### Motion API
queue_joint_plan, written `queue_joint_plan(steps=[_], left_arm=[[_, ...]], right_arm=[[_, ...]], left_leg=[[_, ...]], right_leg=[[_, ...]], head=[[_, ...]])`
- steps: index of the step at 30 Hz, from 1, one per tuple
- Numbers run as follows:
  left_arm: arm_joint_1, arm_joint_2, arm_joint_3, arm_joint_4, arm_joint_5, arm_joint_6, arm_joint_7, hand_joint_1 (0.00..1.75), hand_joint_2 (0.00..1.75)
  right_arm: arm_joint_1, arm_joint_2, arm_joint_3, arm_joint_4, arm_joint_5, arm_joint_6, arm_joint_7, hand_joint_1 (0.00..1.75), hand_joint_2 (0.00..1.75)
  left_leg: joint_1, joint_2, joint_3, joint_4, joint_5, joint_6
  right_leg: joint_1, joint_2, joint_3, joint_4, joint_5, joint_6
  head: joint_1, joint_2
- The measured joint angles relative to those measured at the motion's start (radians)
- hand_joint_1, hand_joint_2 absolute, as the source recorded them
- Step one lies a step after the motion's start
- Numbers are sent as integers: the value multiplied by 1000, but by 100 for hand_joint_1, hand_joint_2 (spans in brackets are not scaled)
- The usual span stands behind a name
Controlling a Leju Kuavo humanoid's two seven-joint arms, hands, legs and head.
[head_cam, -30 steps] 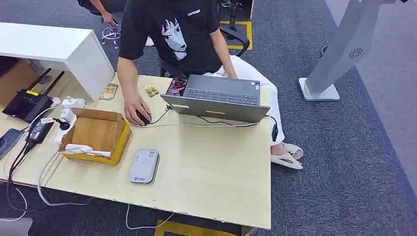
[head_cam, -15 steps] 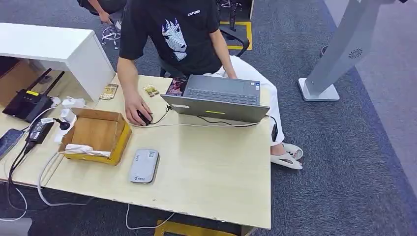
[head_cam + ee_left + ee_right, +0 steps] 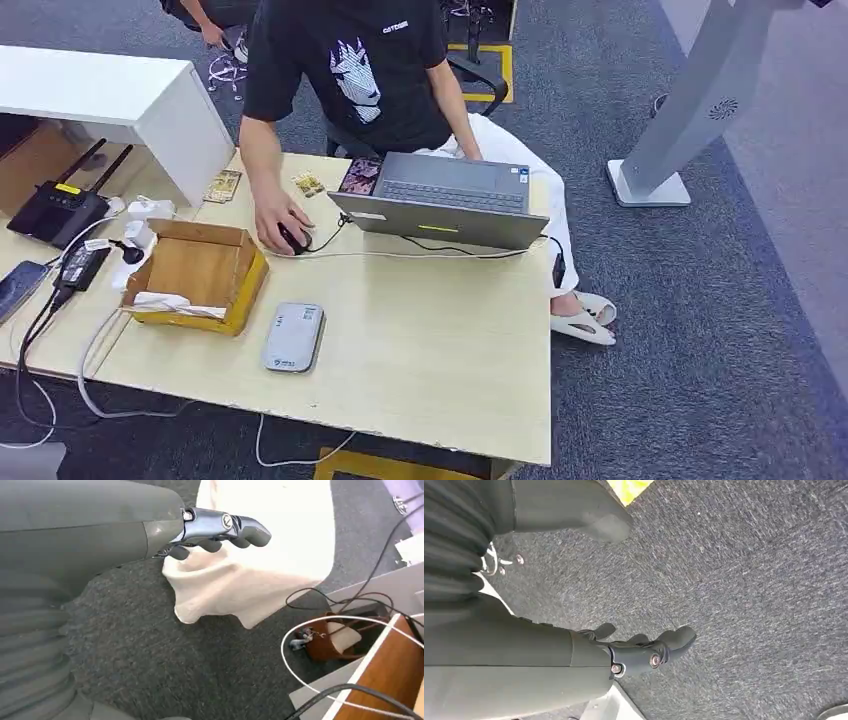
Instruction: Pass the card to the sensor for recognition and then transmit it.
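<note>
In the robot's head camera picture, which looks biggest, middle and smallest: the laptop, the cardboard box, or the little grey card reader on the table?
1. Laptop, the biggest.
2. Cardboard box, clearly smaller.
3. Grey card reader, the smallest.

The card reader sits nearest the camera and the laptop farthest, so nearness does not flip this order.

left hand point(image 3: 220, 530): shiny dark metal fingers with soft grey tips, and one small round screw
left wrist cover: grey, ribbed like a bendy tube
right hand point(image 3: 644, 652): black fingers, thick grey thumb, two round silver screws
right arm cover: ribbed dark grey
</note>
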Motion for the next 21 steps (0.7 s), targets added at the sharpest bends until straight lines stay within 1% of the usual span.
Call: queue_joint_plan(steps=[2, 7, 11, 15, 17, 19, 21], left_arm=[[5, 2, -5, -18, -3, 1, 2, 0, 175], [20, -8, -58, -150, -55, 11, -11, 0, 175], [41, -13, -128, -263, -98, 24, -22, 0, 175], [72, -9, -202, -387, -113, 32, -38, 0, 175], [80, -6, -232, -444, -118, 28, -43, 0, 175], [81, 0, -265, -499, -127, 9, -44, 0, 175], [78, 9, -295, -534, -139, -7, -43, 0, 175]], right_arm=[[0, 0, -1, 0, 0, 0, 0, 0, 175], [-2, 2, -25, 0, 28, 2, 3, 0, 175], [-2, 6, -52, 0, 59, 3, 10, 0, 175], [-2, 12, -88, 0, 98, 5, 16, 0, 175], [-3, 17, -108, 0, 121, 6, 19, 0, 175], [-4, 22, -133, 0, 151, 11, 21, 0, 175], [-7, 25, -153, 0, 175, 18, 24, 0, 175]], left_leg=[[1, 1, 1, 0, 0, 0], [0, 0, 0, 0, 0, 0], [0, 0, 1, 0, 0, 0], [1, 0, 1, 0, 0, 0], [1, 0, 1, 0, 0, 0], [1, 0, 1, 0, 0, 0], [1, 0, 0, 0, 0, 0]], right_leg=[[0, 1, 0, 0, 0, 0], [0, 0, 0, 0, 0, 0], [0, 1, 0, 0, 0, 0], [0, 0, 0, 0, 0, 0], [0, 0, 0, 0, 0, 0], [0, 0, -1, 0, 0, 0], [0, 0, 1, 0, 0, 0]], head=[[0, 0], [0, 0], [0, 0], [0, 0], [0, 0], [0, 0], [0, 0]])
